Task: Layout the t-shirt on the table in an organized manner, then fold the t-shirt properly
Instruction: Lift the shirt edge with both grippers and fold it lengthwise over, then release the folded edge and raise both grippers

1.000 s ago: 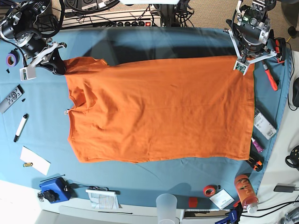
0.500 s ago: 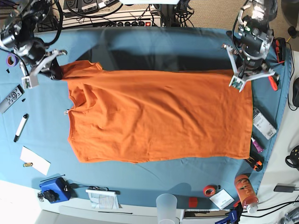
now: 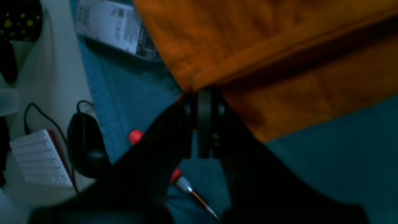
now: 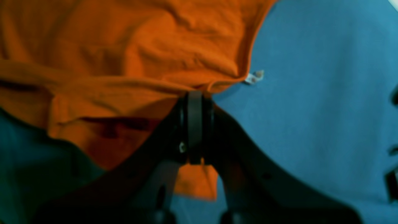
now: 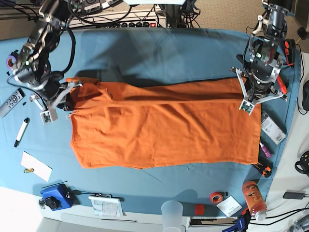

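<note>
Orange cloth: t-shirt (image 5: 164, 128) spread across middle of table (image 5: 159, 53), collar end twd right arm, hem end twd left arm; far long edge lifted and doubled over toward the near side, prob. to start a lengthwise fold.
Right gripper (image 4: 194, 93): pressed together on shoulder/sleeve fabric nr neckline, white neck label (image 4: 254, 77) just beside; pinch at corner so edge travels straight.
Left gripper (image 3: 199, 93): closed tight on far hem corner, cloth draped over itself below; matching corner grip keeps edge taut btw both arms.
Fold line: runs roughly straight across the shirt in base view, slight sag mid-span.
Clutter: screwdriver (image 3: 192, 189) under left arm, marker (image 5: 21, 131) and remote (image 5: 10, 99) nr right arm, all apart from cloth.
Stage: layout looks done, first fold underway, judging by the doubled edge.
Risk: uneven pull cd skew the fold.
</note>
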Controlling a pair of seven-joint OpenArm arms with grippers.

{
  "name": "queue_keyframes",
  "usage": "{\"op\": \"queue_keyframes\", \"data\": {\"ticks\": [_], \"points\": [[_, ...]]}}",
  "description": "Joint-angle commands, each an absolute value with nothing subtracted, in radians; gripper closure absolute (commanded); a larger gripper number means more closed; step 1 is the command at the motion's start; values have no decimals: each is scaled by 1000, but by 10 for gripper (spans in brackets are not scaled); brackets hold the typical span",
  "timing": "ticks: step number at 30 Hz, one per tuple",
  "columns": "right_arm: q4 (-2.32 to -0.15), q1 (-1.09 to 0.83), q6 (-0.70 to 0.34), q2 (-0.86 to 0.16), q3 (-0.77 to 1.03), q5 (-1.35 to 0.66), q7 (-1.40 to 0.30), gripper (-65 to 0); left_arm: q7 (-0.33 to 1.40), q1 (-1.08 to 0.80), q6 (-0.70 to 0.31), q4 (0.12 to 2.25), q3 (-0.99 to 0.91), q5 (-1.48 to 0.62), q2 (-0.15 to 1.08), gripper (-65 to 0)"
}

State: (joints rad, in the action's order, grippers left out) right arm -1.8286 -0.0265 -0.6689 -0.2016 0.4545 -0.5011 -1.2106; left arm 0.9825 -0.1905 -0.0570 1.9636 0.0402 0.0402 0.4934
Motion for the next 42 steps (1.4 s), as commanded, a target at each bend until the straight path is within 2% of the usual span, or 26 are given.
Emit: {"op": "queue_keyframes", "data": {"ticks": [1,13,22,23,24,26,28,32,36,42], "points": [[-1814,10,-673,-216,455,-508,-1176,0,962,-166,-49,1963,35,56,505,0],[-1444,259,-698,-216,450,-497,-1130,0,907,-19,-103,1776,35,-69,504,0],[-1372,308,-698,-216,358,-497,-1114,0,892,17,-101,1734,35,-116,505,0],[-1372,311,-698,-216,350,-500,-1115,0,892,17,-94,1734,35,-116,505,-17],[-1372,313,-698,-216,345,-501,-1115,0,890,17,-86,1734,35,-116,505,-73],[-1373,320,-698,-216,345,-510,-1113,-114,892,17,-56,1736,35,-103,504,-184],[-1374,335,-698,-217,349,-520,-1115,-190,914,17,16,1751,35,-72,504,-247],[-1375,371,-688,-241,349,-598,-1143,-192,990,17,118,1818,35,1,505,-252],[-1391,394,-688,-288,349,-714,-1218,-191,1102,2,144,1891,35,28,502,-251],[-1476,377,-688,-340,426,-792,-1341,-189,1147,-147,169,1989,35,80,489,-251]]}}
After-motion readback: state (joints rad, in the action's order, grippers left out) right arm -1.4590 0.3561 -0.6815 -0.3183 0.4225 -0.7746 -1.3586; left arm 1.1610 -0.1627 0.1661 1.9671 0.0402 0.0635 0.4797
